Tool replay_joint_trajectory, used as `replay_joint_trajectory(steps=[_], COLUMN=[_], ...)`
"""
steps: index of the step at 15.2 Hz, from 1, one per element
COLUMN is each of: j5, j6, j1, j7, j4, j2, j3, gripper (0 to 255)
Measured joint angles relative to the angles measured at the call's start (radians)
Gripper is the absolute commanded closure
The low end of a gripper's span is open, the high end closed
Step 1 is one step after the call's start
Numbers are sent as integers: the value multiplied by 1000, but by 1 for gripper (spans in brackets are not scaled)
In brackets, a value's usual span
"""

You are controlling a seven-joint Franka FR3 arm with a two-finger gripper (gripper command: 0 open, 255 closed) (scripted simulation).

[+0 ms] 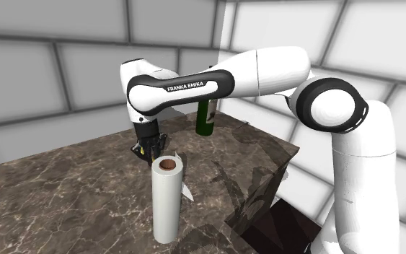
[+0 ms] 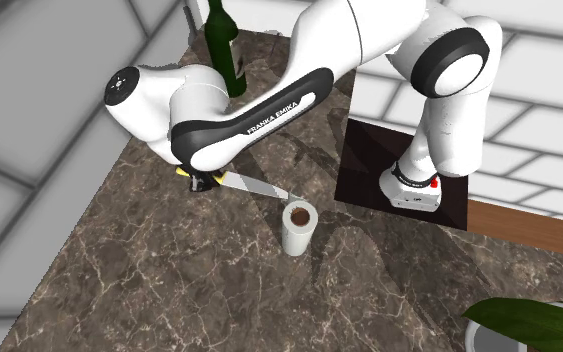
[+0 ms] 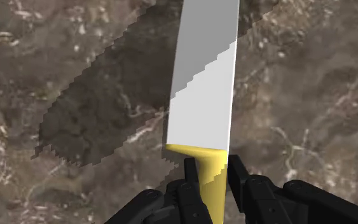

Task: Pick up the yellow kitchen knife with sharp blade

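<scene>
My end effector is narrow, pinched on the yellow handle of the kitchen knife w/ a broad pale-grey blade. In the wrist view both black fingers press the handle's sides. The blade runs straight out ahead of me over the dark brown marble-patterned tabletop.

Where it is: in the second exterior view the kitchen knife lies left of frame centre. Its blade points toward the white paper-towel roll w/ brown core, which stands upright near the tip but apart from it. The end effector sits at the handle end, under my wrist.

In the shoulder view the end effector is mid-frame, down at the tabletop. The blade tip pokes out right of the roll. A dark green bottle stands behind, well apart.

Progress, my read: approach done, grip looks made. Lift not yet done. The knife looks flat at tabletop level, tho I can't tell if it's touching or just off it. Left to do: raise it straight up, keeping the blade off the roll.
</scene>
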Motion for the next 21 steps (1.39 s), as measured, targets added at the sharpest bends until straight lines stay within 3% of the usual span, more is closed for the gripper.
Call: replay_joint_trajectory(steps=[8,21], j5=[2,5], j6=[-13,-183], j1=[0,13], j7=[0,-7], j4=[7,176], j2=[-6,-8], j3=[1,6], gripper=[255,255])
